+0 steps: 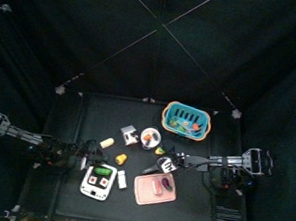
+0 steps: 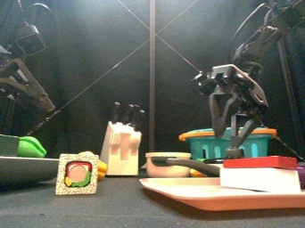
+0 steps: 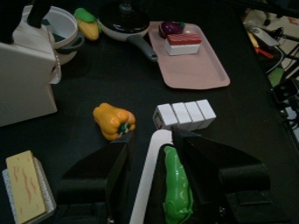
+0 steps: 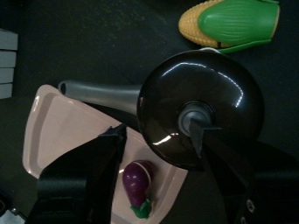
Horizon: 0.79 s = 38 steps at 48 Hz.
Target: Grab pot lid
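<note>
The pot lid (image 4: 193, 96) is round, dark and glossy, with a knob in its middle. It sits on a pot whose grey handle (image 4: 87, 88) sticks out sideways. My right gripper (image 4: 163, 153) is open and hangs just above the lid, with one jaw close beside the knob and not touching it. In the front view the right gripper (image 2: 234, 125) hangs above the pot and lid (image 2: 177, 160). In the top view it (image 1: 173, 166) is right of the table's middle. My left gripper (image 3: 163, 162) is open and hangs at the left, over a green pepper (image 3: 173, 188).
A pink board (image 4: 65, 131) with a purple eggplant (image 4: 138, 182) lies beside the pot. A green-and-yellow corn (image 4: 233, 19) lies past the lid. A teal basket (image 1: 186, 117) stands at the back right and a small white pot (image 1: 132, 134) at the middle. A yellow pepper (image 3: 114, 119) and a white knife block (image 2: 120, 142) are near the left arm.
</note>
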{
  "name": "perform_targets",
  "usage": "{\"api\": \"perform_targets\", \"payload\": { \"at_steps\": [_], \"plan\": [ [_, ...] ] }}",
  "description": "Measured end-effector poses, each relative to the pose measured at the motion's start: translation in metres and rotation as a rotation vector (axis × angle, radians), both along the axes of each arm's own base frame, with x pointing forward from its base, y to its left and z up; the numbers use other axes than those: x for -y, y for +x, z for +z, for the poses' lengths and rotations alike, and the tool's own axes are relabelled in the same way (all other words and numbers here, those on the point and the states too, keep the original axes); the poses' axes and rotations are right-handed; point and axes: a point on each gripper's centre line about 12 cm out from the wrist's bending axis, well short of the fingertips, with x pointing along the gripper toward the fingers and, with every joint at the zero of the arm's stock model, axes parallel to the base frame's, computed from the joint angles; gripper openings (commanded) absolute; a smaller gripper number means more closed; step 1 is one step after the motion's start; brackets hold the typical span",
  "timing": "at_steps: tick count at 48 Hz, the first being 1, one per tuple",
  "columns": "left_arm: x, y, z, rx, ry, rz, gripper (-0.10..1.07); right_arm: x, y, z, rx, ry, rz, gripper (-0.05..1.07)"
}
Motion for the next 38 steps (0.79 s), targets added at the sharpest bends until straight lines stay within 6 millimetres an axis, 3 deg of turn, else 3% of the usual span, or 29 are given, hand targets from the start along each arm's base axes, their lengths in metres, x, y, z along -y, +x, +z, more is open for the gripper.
{"api": "perform_targets", "payload": {
  "at_steps": [17, 38],
  "plan": [
    [0.000, 0.000, 0.000, 0.003, 0.001, 0.003, 0.79, 0.001, -0.003, 0.013, -0.011, -0.024, 0.003, 0.92],
    [-0.001, 0.000, 0.000, 0.001, 0.001, 0.003, 0.79, 0.006, -0.011, -0.001, -0.071, -0.066, 0.024, 0.91]
  ]
}}
